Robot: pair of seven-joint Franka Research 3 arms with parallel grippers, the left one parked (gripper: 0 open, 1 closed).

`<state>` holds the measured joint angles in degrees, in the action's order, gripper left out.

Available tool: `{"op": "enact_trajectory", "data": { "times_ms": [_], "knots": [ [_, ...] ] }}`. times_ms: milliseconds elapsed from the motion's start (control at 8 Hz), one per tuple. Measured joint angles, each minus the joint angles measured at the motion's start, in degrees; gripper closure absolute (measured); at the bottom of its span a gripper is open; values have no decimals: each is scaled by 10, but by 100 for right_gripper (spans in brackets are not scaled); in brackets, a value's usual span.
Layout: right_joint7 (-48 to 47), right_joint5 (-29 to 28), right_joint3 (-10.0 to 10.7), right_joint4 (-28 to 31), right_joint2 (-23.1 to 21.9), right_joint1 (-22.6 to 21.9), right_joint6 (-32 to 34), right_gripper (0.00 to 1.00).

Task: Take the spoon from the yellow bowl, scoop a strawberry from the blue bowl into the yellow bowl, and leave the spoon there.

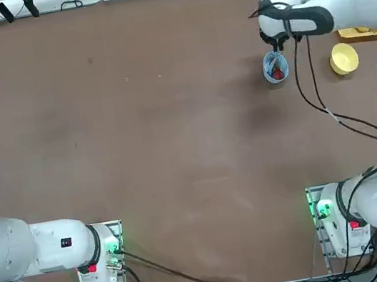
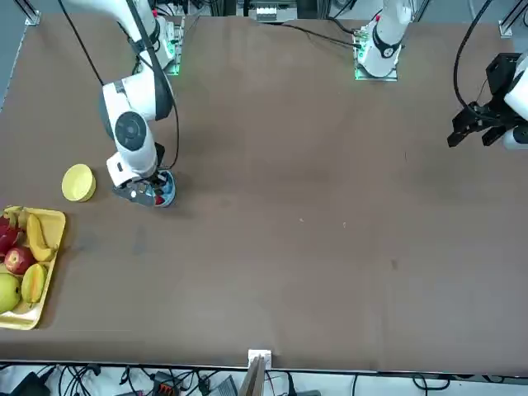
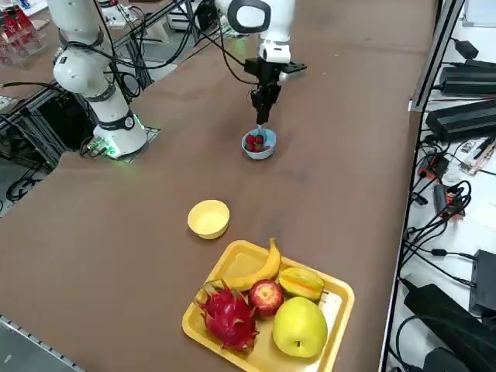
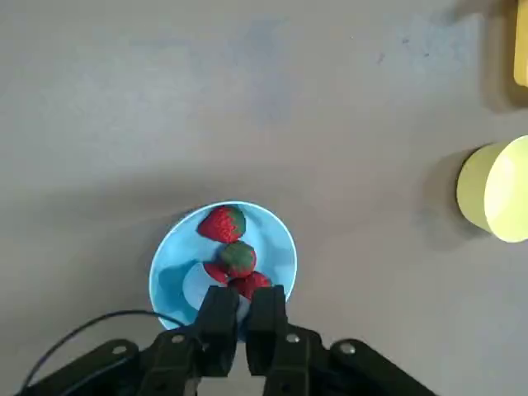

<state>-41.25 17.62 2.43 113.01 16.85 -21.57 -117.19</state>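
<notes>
One hand (image 4: 241, 299), pointing down, grips spoon (image 4: 239, 312) over blue bowl (image 4: 169, 264).

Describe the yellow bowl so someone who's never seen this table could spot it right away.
Start at the rectangular yellow fruit tray near the table's edge on the robot's right. Just beside it, on the bare brown table, sits the yellow bowl, with the blue bowl of strawberries farther along under the right hand. It is small, round, plain yellow and looks empty, unlike the larger fruit-filled tray.
</notes>
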Motion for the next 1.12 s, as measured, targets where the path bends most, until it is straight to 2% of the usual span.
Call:
{"op": "enact_trajectory", "data": {
  "times_ms": [500, 1125],
  "knots": [
    [-5, 9, 0, -39, 34, -20, 19, 90],
    [-5, 78, 0, -52, 51, -56, 27, 90]
  ]
}}
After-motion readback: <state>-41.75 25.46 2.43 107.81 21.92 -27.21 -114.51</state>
